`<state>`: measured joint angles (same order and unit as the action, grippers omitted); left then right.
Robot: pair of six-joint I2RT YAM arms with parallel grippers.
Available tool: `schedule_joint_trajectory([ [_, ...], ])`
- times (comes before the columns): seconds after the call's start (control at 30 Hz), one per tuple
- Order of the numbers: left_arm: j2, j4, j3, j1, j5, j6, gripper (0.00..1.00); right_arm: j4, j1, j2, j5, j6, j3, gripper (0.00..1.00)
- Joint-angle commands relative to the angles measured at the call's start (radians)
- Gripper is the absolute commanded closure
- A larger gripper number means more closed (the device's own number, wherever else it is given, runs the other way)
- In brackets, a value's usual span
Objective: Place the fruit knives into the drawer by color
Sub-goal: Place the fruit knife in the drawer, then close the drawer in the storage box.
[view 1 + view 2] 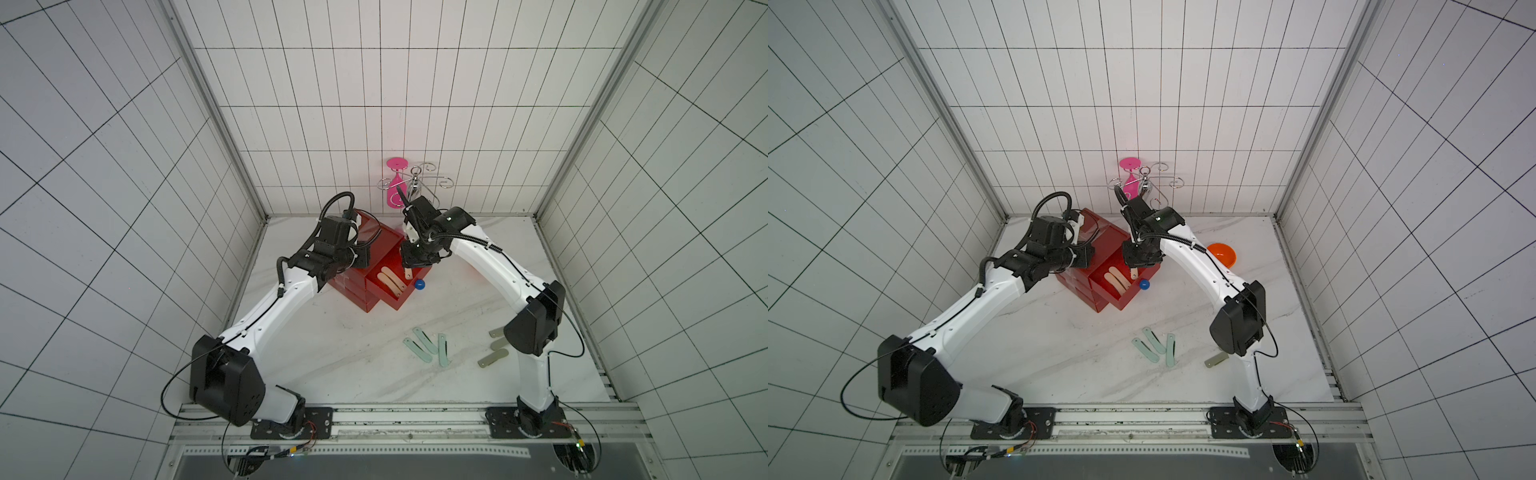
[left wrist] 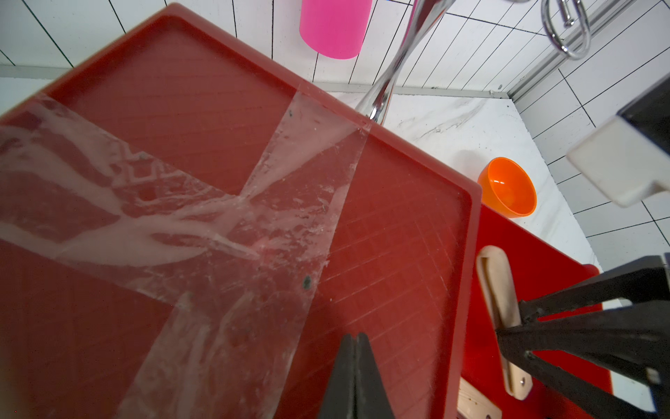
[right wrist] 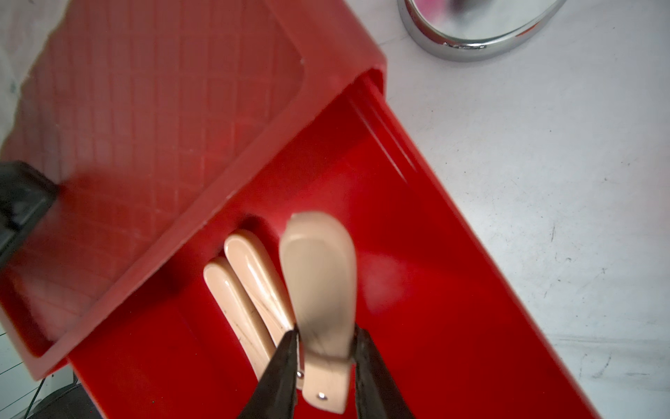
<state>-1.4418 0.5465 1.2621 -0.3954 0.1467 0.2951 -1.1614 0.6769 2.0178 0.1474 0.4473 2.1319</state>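
- Peach-beige fruit knife, third of its colour, hangs pinched in the right gripper over the open drawer.
- Left gripper, closed and empty, rests on the chest.
- Next: release it, then fetch the mint knives at the chest's 5 o'clock.

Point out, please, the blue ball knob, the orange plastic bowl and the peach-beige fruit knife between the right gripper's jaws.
blue ball knob [image 1: 419,284]: a top view, the ball's centre.
orange plastic bowl [image 1: 1222,252]: a top view, inner wall.
peach-beige fruit knife [image 3: 319,286]: right wrist view, its broad middle.
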Motion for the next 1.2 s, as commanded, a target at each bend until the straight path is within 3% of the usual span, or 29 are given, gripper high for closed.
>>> schedule_joint_trajectory([
  [0.0,-0.058,0.168,-0.033,-0.004,0.015,-0.006,1.0,-0.003,0.007,0.009,-0.012,0.005,-0.041,0.7],
  [0.3,-0.06,0.168,-0.031,-0.003,0.014,-0.009,1.0,0.011,0.009,-0.01,-0.008,-0.005,-0.02,0.69],
  [0.67,-0.059,0.17,-0.031,-0.003,0.013,-0.007,1.0,0.011,0.011,-0.189,-0.049,-0.044,-0.024,0.69],
  [0.93,-0.054,0.173,-0.03,-0.003,0.011,-0.008,1.0,0.114,0.01,-0.428,-0.11,0.004,-0.315,0.73],
  [1.17,-0.054,0.173,-0.029,-0.005,0.016,-0.007,1.0,0.253,-0.017,-0.636,-0.127,0.079,-0.643,0.89],
])
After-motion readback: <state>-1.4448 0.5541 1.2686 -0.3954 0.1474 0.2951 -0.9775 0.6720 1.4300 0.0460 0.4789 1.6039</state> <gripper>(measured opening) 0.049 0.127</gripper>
